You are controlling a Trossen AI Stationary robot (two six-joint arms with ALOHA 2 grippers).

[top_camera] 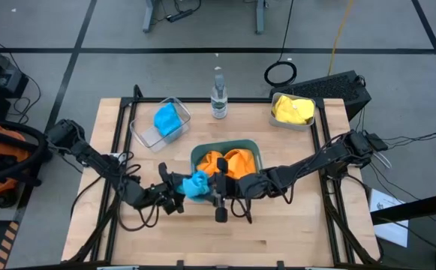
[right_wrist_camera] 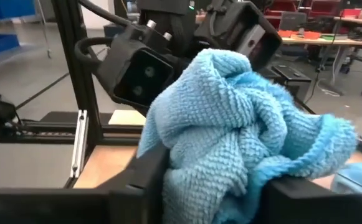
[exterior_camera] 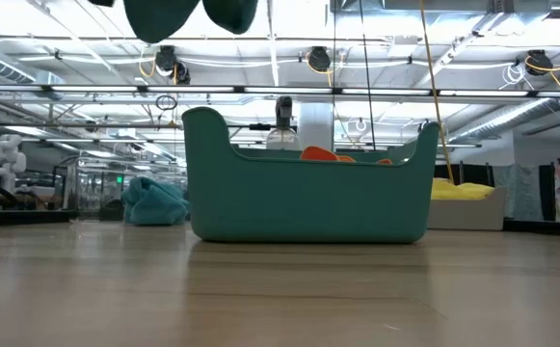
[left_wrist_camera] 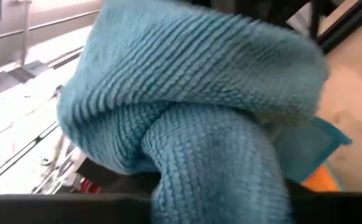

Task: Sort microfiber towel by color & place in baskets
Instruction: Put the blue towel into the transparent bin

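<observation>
Both grippers meet at a bunched blue microfiber towel [top_camera: 196,184] just in front of the teal basket [top_camera: 195,155], which holds orange towels [top_camera: 229,162]. The left gripper [top_camera: 181,189] and right gripper [top_camera: 211,187] each have fingers against the cloth; the right one is clamped on it, but whether the left one is cannot be told.

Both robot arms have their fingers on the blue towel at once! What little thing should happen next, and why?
Probably the right gripper should let go, so the left gripper can carry the blue towel to the clear basket. That basket already holds a blue towel, the teal basket holds orange ones, and the pale grey basket holds yellow. The left arm is on the clear basket's side.
</observation>
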